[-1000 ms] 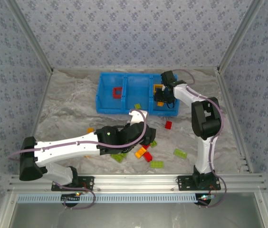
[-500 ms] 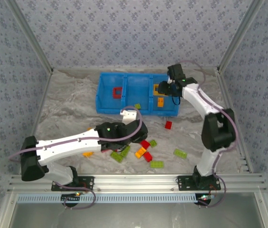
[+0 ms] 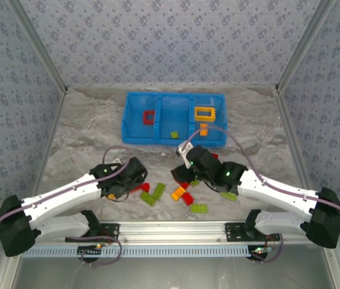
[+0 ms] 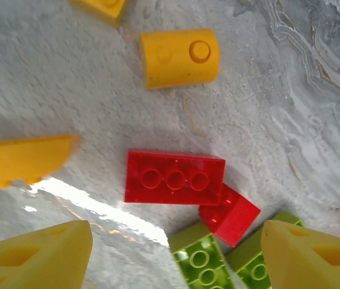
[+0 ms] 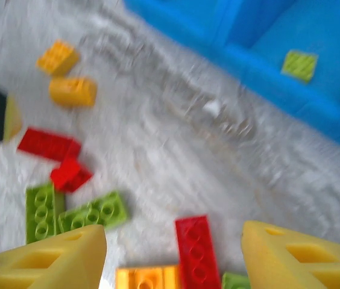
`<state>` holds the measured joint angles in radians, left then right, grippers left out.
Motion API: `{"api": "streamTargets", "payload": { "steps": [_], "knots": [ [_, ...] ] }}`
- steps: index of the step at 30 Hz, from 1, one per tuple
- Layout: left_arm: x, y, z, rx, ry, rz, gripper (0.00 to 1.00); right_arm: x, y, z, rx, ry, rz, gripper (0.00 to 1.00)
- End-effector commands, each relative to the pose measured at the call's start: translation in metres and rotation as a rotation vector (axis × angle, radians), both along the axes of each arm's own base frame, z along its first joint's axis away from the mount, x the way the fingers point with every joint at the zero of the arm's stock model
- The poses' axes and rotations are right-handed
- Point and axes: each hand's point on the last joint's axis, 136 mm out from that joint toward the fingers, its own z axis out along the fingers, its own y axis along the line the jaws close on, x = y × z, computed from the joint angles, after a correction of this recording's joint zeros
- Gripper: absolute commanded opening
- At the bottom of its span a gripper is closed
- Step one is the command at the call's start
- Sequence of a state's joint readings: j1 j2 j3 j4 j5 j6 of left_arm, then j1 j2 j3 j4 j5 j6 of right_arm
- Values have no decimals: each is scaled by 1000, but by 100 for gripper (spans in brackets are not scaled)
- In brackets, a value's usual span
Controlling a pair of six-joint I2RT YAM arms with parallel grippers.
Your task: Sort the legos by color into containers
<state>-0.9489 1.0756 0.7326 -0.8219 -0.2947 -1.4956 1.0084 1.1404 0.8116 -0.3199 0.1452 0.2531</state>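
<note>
The blue tray (image 3: 135, 133) stands at the back. Its left compartment holds a red frame (image 3: 149, 117), the middle one a green brick (image 3: 174, 135), the right one an orange frame (image 3: 204, 112) and an orange brick (image 3: 204, 129). Loose legos lie in front. My left gripper (image 3: 132, 180) (image 4: 176, 256) hangs open and empty above a red brick (image 4: 175, 177), a second red one (image 4: 229, 214) and green bricks (image 4: 203, 262). My right gripper (image 3: 183, 173) (image 5: 173, 256) is open and empty over a red brick (image 5: 197, 250) and an orange brick (image 5: 147, 278); this view is blurred.
More bricks lie on the table: an orange one (image 4: 179, 57), green ones (image 3: 199, 208) (image 3: 229, 195) and green ones (image 5: 91, 211) beside the red pair. The enclosure's patterned walls and metal posts close in the sides. The aluminium rail (image 3: 176, 229) runs along the near edge.
My right arm swung from the tray's right compartment down to the brick pile. My left arm pulled back to the left of the pile. The orange frame now lies in the right compartment.
</note>
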Motion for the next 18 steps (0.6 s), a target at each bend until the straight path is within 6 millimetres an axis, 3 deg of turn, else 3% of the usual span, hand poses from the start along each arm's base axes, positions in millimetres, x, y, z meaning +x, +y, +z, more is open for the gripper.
{"api": "streamTargets", "payload": {
  "steps": [1,5,9,18],
  "knots": [
    [8,-19,-6,-180,12,196,79,-9,8,19,69,-70,18,63],
    [12,-25,-19,-236,55,329,86,-26,18,20,84,-71,69,64],
    [9,-16,-34,-230,106,485,88,-31,19,19,77,-66,67,64],
    [11,-9,-63,-224,175,641,79,-34,23,18,76,-61,66,63]
  ]
}}
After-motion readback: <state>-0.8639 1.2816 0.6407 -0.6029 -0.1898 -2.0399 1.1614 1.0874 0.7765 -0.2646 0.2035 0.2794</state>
